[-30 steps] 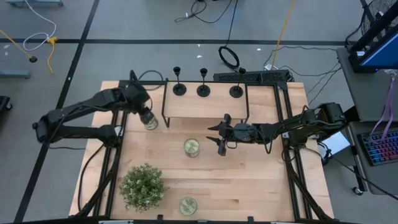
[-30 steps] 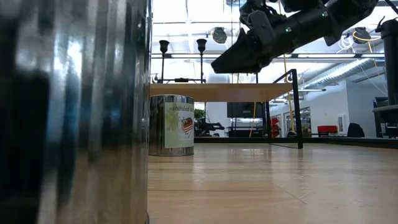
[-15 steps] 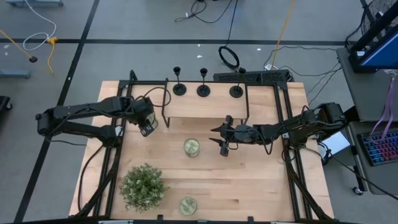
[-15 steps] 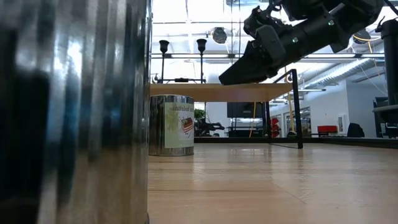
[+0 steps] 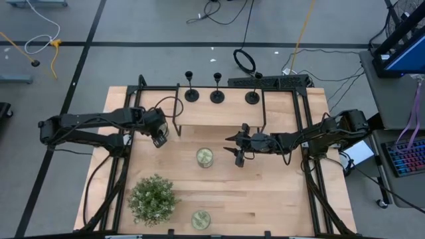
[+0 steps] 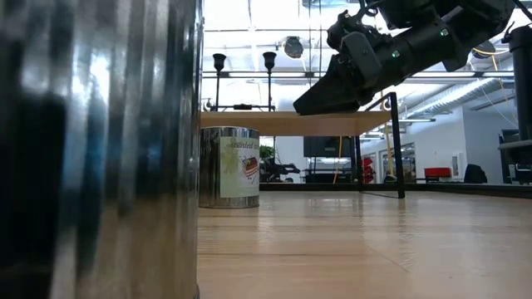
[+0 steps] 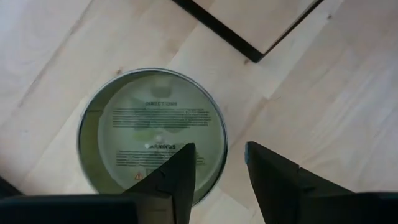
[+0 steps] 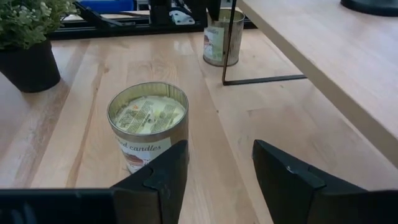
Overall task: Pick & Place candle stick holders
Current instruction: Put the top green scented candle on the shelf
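Three black candle stick holders stand by their round bases on a raised wooden shelf at the table's far side. Two of them show in the low view. My left gripper is open, pointing down over a candle tin that stands on the table left of the shelf. My right gripper is open and empty, hovering in front of the shelf's near edge, right of another candle tin.
A green potted plant stands near the front left. A third candle tin stands at the front edge and fills the low view's left side. The shelf's black frame legs stand close to my right gripper.
My left arm has lowered its elbow, and its gripper has gone a little toward the table's near edge and now points down over the candle tin. My right gripper has dipped slightly.
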Controlling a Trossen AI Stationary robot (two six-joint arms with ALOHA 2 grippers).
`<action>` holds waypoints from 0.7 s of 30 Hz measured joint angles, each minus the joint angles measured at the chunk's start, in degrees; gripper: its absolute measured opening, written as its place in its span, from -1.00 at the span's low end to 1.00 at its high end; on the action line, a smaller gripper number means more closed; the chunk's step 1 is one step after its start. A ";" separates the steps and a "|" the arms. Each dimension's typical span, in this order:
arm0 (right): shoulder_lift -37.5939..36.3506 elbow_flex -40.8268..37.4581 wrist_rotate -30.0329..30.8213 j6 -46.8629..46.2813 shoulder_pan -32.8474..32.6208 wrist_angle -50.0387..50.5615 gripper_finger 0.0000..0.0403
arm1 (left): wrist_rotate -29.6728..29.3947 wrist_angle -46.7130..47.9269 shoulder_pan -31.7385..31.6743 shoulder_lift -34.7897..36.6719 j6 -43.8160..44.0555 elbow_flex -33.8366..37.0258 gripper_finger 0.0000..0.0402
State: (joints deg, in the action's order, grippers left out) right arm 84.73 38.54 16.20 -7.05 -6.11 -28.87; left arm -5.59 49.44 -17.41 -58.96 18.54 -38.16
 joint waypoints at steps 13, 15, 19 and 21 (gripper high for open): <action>0.00 0.00 0.00 0.63 -1.85 0.01 -0.16 | -0.92 -0.36 0.04 0.02 2.49 0.78 -0.90; 0.00 0.00 -0.01 0.63 -2.23 0.01 -0.16 | -0.78 -0.09 0.12 0.04 4.32 0.63 -0.95; 0.00 0.00 -0.03 1.36 -2.64 0.00 -0.17 | 1.09 1.11 2.21 -0.04 4.57 -1.26 -0.96; 0.00 0.00 -0.03 1.80 -2.64 0.01 -0.17 | 1.13 2.79 4.05 -0.02 4.69 -3.61 -0.97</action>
State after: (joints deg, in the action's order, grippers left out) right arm 84.73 38.54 16.16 -5.25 -8.75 -28.86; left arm -4.46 52.23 -13.36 -58.98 23.23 -41.77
